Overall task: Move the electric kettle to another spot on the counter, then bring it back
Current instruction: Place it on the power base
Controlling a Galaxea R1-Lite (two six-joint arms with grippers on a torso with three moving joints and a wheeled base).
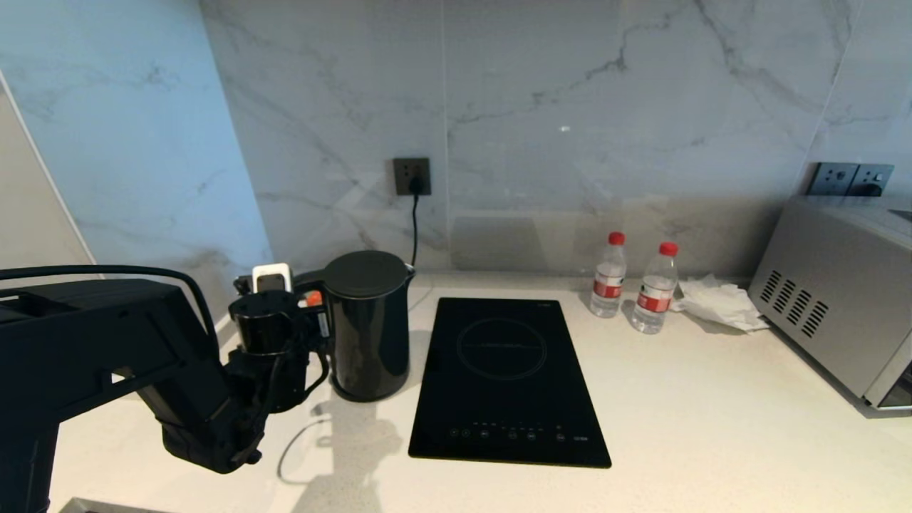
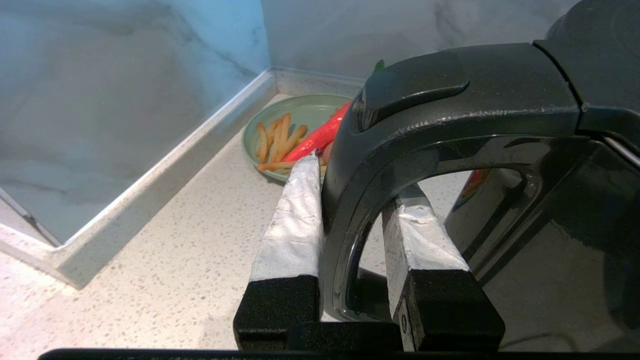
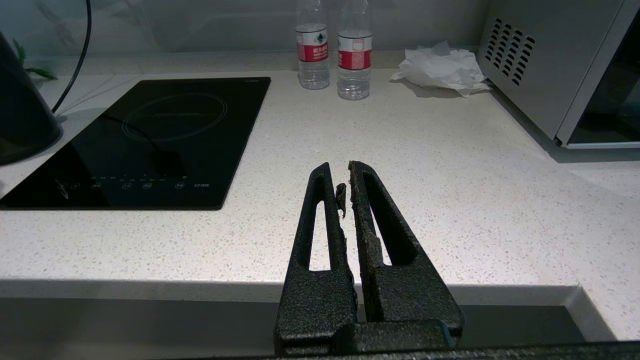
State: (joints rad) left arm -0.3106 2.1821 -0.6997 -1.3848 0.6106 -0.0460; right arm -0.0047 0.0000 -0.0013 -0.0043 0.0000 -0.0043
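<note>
Marble-backed desk: left jaws pinch the electric kettle by its loop handle, one finger inside, one outside. Beyond lies a plate. Such a narrow pinch could let the kettle swing. Right jaws hang pressed together.

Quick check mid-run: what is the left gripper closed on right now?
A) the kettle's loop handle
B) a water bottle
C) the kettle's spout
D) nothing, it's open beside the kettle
A: in the left wrist view the left gripper has one taped finger on either side of the electric kettle's loop handle.
</note>
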